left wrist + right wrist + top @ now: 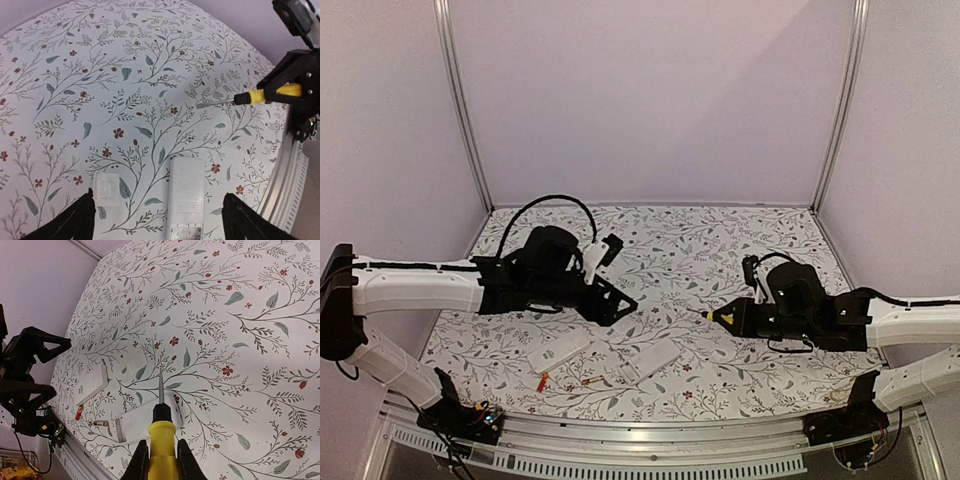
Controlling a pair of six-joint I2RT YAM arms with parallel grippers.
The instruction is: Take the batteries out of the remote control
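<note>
The floral-patterned desk (720, 250) carries everything toward its near edge. My left arm (420, 285) hangs over that cluster. The left jaws are spread wide and hold nothing. In the left wrist view the two black fingers (75, 220) frame the long white plastic remote control (186, 192), whose open battery bay sits at the bottom edge of that view.

On my right arm (910, 322), the right jaws are clamped tight on the yellow-handled screwdriver (162, 440), its tip pointing across toward the left arm and not touching the remote. A second long white piece (560, 352) lies to the left of the remote, and a small square white plastic cover (106, 189) sits beside it on the cloth. Two slim red-orange batteries (542, 381) lie loose on the desk near the front rail, outside the remote.

I can't tell whether a cell is left in the bay, because it is cut off by the frame and looks grey. I'd check that first. If one remains, I'd lower the left jaws squarely across the remote's middle to pin it flat, keeping the fingers off the bay. Then I'd lever at one end of the cell with the screwdriver tip at a shallow angle, so it doesn't flick toward the rail.
</note>
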